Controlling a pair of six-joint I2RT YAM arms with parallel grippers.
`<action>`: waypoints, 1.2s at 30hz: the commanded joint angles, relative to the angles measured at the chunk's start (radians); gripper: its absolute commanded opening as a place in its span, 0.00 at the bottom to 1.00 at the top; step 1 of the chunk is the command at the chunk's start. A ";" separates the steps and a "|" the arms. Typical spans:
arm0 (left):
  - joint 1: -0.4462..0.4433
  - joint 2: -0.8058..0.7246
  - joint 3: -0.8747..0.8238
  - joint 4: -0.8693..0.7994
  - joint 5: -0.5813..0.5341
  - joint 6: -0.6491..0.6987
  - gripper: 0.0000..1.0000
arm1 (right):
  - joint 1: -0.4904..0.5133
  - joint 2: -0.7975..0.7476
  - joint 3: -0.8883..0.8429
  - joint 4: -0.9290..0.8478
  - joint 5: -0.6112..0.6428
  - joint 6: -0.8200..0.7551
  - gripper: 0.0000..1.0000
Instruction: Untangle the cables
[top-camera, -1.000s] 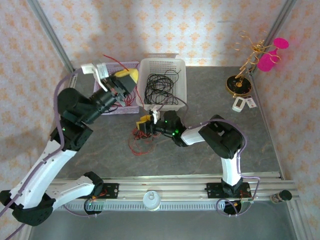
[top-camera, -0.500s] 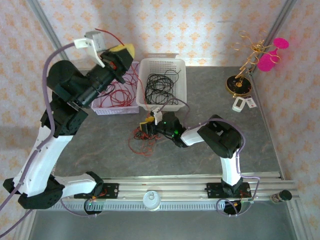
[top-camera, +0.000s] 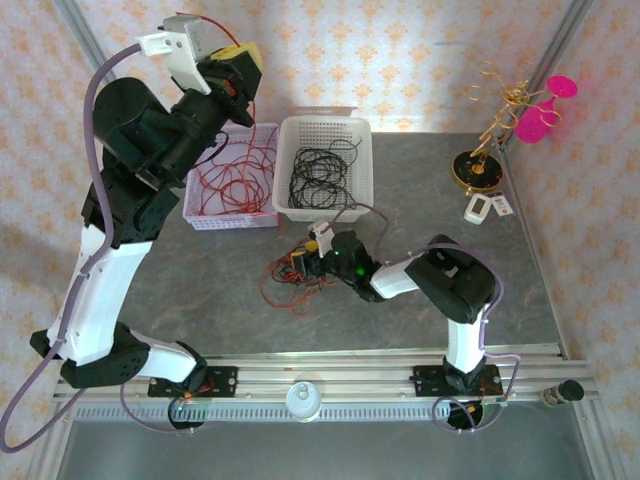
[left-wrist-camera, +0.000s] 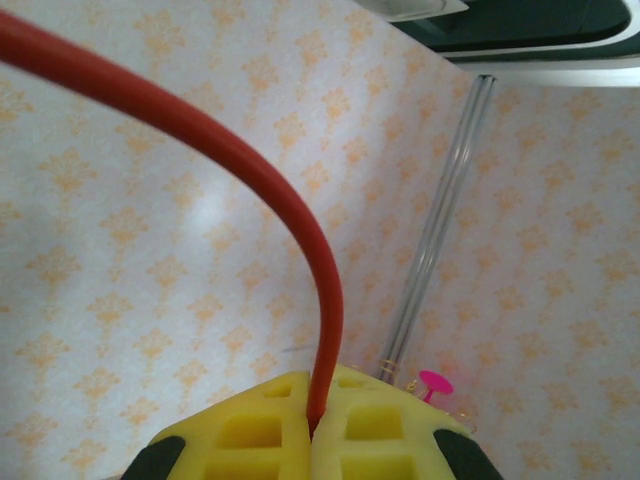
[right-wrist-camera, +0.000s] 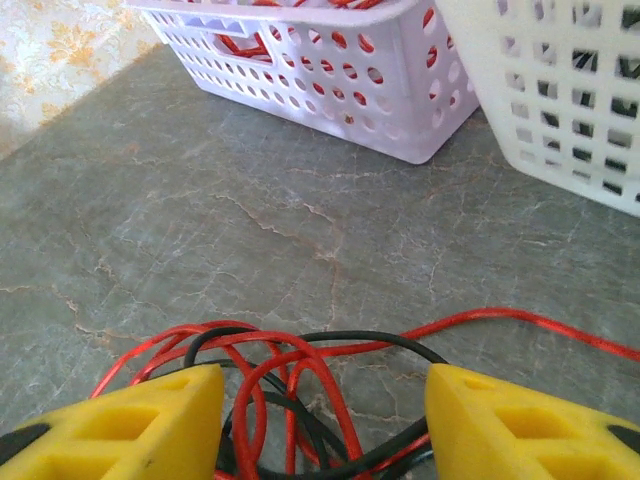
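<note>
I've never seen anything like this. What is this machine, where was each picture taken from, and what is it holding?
These are two robot arms bolted at the near edge of a grey table. The wide picture looks down from above; the other two come from small cameras on each arm's wrist, so you see yellow padded fingers up close. The left fingers, raised high, are shut on one red cable. The right fingers are open, low over a tangle of red and black cables on the table. Behind it stand a lavender basket with red cables and a white basket with black ones. The job is sorting out that tangle.
</note>
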 joint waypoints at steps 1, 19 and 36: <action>0.008 -0.031 -0.044 0.001 -0.014 0.013 0.00 | 0.006 -0.122 0.014 -0.159 0.083 -0.030 0.60; 0.008 -0.203 -0.554 0.175 0.045 -0.108 0.00 | -0.149 -0.766 0.130 -0.687 -0.239 -0.134 0.90; 0.008 -0.239 -0.528 0.113 -0.005 -0.110 0.00 | -0.493 -0.645 0.290 -0.710 -0.109 0.118 0.87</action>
